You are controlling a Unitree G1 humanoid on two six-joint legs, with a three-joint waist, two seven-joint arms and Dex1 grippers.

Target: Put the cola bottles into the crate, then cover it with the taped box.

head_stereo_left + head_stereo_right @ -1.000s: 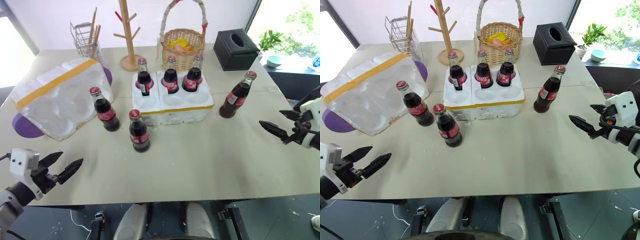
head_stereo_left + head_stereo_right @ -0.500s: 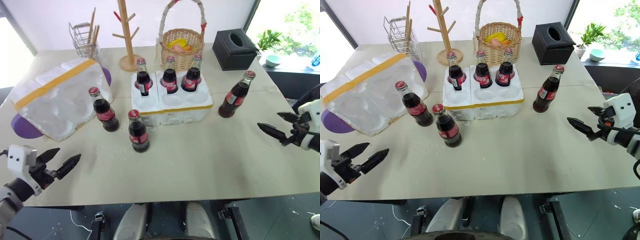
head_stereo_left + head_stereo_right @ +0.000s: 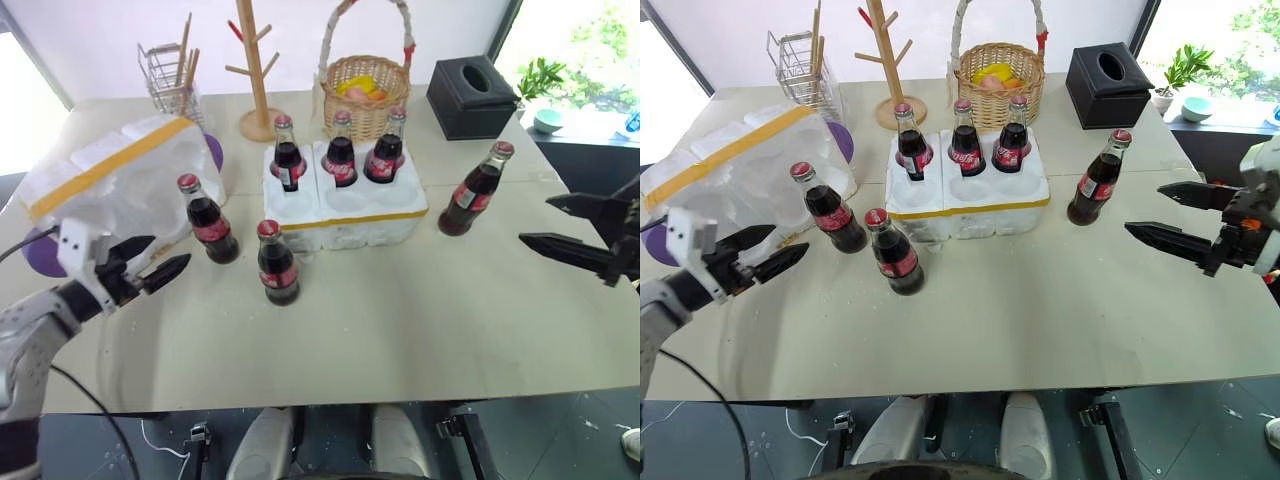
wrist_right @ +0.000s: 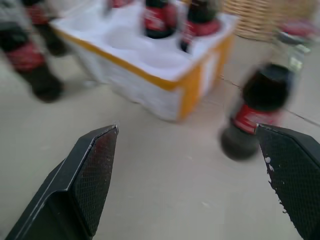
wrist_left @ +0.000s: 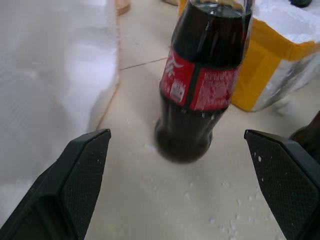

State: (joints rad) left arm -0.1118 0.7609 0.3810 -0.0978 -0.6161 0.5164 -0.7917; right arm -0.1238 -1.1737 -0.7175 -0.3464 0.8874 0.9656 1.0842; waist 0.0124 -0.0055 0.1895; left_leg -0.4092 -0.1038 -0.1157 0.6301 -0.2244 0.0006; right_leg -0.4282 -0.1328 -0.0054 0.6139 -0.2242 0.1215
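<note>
Left gripper (image 3: 150, 262) has pushed in toward the left-hand cola bottle (image 3: 207, 219), jaws spread, empty; right gripper (image 3: 1180, 215) has lifted, also wide open. Crate (image 3: 350, 218) holds three cola bottles (image 3: 340, 152) in its far wells; taped box (image 3: 110, 190) sits left.

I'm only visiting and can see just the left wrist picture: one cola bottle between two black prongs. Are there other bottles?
Observer: Yes, six cola bottles in all. Three stand in the back wells of the crate, and three stand loose on the table.
Visitor: Is there a second pincer?
Observer: The right pincer hangs open, just to the right of the loose bottle on that side and not touching it.
Visitor: And the cover?
Observer: The taped box sits at the table's left, beyond the open left pincer.
</note>
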